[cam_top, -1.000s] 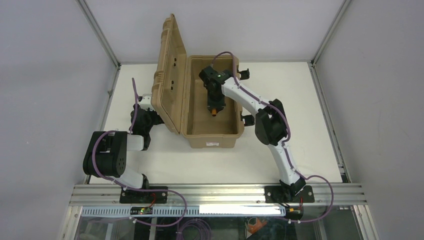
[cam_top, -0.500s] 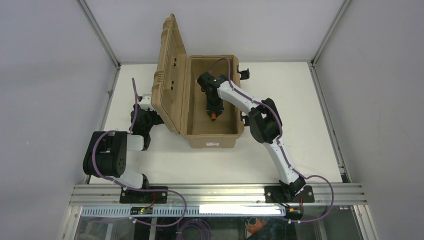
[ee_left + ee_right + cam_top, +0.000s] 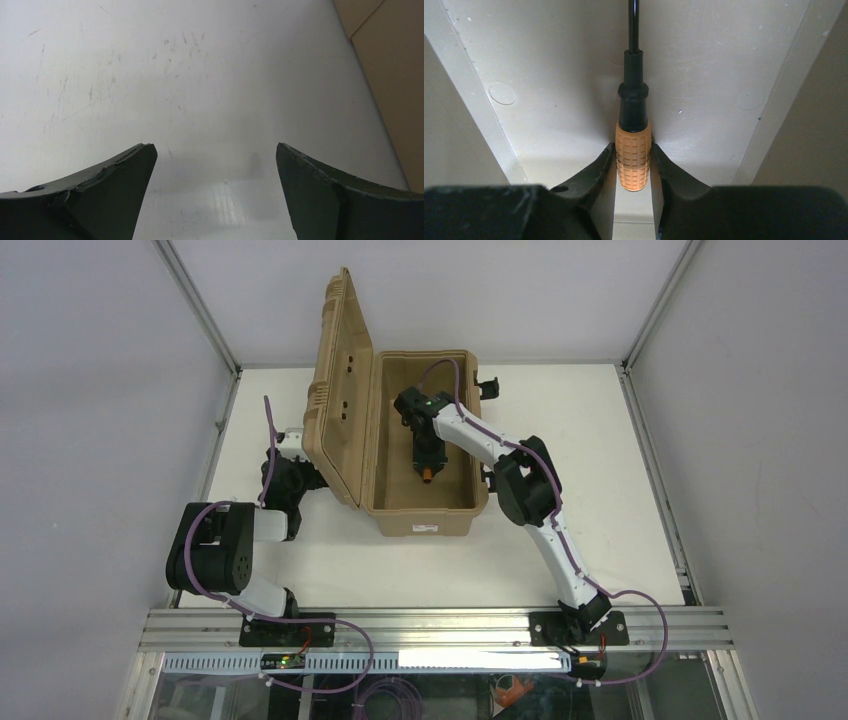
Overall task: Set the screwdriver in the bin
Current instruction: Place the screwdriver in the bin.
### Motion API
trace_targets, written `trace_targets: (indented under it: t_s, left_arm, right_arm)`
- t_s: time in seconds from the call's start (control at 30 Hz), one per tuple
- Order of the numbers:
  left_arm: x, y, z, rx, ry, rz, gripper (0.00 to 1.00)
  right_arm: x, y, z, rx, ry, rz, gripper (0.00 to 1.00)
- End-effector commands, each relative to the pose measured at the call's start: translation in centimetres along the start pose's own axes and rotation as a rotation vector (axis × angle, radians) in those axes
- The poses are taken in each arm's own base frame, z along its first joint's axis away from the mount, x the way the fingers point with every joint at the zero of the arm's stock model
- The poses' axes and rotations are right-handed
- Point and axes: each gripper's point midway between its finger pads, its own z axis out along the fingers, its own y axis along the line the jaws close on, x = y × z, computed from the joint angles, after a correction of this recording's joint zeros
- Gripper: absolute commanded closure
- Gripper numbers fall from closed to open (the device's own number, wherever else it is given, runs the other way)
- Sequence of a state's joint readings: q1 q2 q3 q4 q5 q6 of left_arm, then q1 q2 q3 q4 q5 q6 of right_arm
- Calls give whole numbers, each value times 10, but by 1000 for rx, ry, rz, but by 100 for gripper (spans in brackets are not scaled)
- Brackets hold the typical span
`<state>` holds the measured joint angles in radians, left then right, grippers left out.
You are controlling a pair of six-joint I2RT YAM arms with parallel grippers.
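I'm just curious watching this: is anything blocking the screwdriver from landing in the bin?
Nothing visible. The right gripper holds the screwdriver by its orange handle inside the bin, whose lid stands open; the floor beneath it is bare.

Bright, even light; soft glare on the table (image 3: 225, 197); the right hand's (image 3: 633, 152) near body is blurred.

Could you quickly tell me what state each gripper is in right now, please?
Left gripper: open, holding nothing.
Right gripper: closed on the screwdriver by its orange handle, inside the bin.
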<state>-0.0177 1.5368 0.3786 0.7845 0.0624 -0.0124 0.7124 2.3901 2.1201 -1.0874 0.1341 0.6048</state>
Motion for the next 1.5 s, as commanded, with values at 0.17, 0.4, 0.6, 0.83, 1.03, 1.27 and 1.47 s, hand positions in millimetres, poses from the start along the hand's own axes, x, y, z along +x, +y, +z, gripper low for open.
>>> trace_targets:
  t_s: [0.17, 0.4, 0.6, 0.83, 1.03, 1.27, 1.47]
  left_arm:
    - [-19, -3, -2, 20, -63, -10, 1]
    - [-19, -3, -2, 21, -65, -10, 1]
    - [-19, -3, -2, 20, -63, -10, 1]
    - [-19, -3, -2, 20, -64, -10, 1]
    - [-19, -3, -2, 21, -64, -10, 1]
    - [-19, -3, -2, 20, -64, -10, 1]
    - [-19, -3, -2, 21, -64, -10, 1]
  right_arm:
    - [-10, 6, 1, -10, -44, 20, 67]
    - [-12, 7, 1, -12, -47, 19, 56]
    - [-19, 9, -11, -28, -72, 13, 48]
    - [-34, 11, -39, -62, -130, 9, 33]
    - [-48, 12, -73, -102, -192, -1, 27]
    - [-61, 11, -113, -153, -260, -8, 17]
    - [-73, 7, -154, -206, -338, -22, 8]
